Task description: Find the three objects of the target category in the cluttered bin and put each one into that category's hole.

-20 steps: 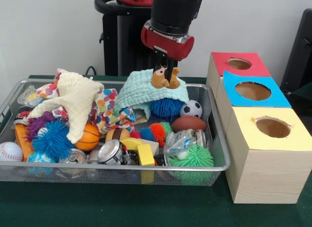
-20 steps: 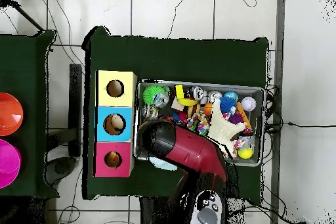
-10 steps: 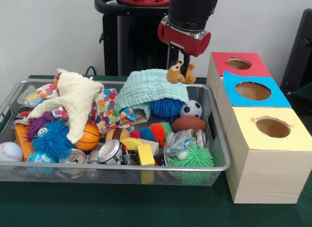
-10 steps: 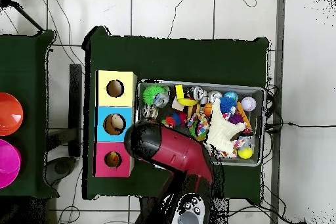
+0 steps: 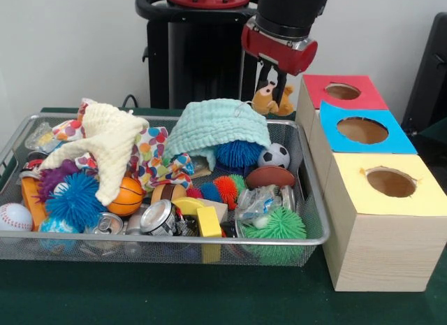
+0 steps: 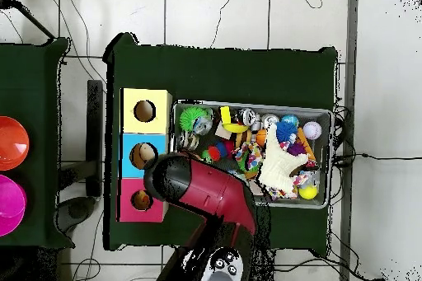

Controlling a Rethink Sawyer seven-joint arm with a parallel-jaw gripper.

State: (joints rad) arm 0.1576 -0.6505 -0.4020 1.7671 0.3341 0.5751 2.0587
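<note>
Holding a small tan plush animal toy (image 5: 272, 100) in my gripper (image 5: 274, 87), I have my dark fingers closed tight across its middle, so its head sticks out to the left of them and its body to the right. The toy is in the air, touching nothing else, above the far right corner of the wire mesh bin (image 5: 318, 220) and just beside the red-topped wooden box (image 5: 342, 92). That box stands at the far end of a row of three boxes, each with a round hole in its lid; next comes the blue-topped box (image 5: 362, 129), then the yellow-topped box (image 5: 389, 182) nearest the camera.

Below and to the left of the toy, a pale green knitted cloth (image 5: 216, 126) is draped over a blue spiky ball (image 5: 238, 153). A small soccer ball (image 5: 274, 156) and a brown football (image 5: 270, 176) lie near the bin's right wall. A cream knitted cloth (image 5: 105, 140) covers part of the left side, with a little basketball (image 5: 128, 196) under its hanging end.

From overhead, my red and black arm (image 6: 206, 191) hides the gripper and toy, its dark end over the gap between the bin and the boxes.
</note>
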